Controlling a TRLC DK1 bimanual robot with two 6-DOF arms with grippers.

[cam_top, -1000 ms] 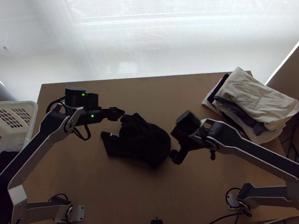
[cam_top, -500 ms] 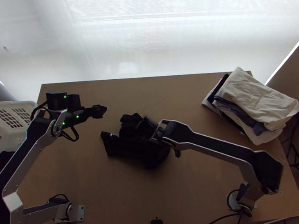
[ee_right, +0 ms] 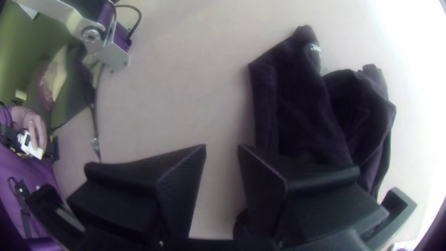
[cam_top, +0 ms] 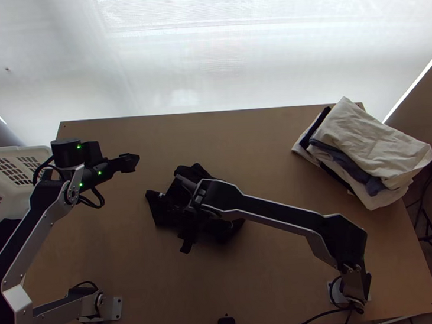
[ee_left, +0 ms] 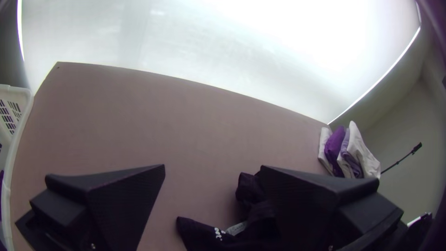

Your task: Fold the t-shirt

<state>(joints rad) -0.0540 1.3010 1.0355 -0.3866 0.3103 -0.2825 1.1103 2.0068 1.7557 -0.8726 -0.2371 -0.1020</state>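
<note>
Top view | we see black t-shirt (cam_top: 162, 208) bunched on table (cam_top: 271, 276) | left gripper (ee_left: 213, 166) wide, empty, apart from cloth, perhaps to give room | right gripper (ee_right: 222, 146) less wide, empty, near cloth, probably so we can pinch its edge

Top view, mid-frame: R arm (cam_top: 272, 208) hides part of blk tee (cam_top: 159, 212); tee's white print too small to read. White basket (cam_top: 14, 150) cut off at L edge, L arm (cam_top: 20, 258) too, lower L. R wrist view, btm R: finger (ee_right: 316, 179) covers some tee. L wrist view: tee cut off, btm ctr.
</note>
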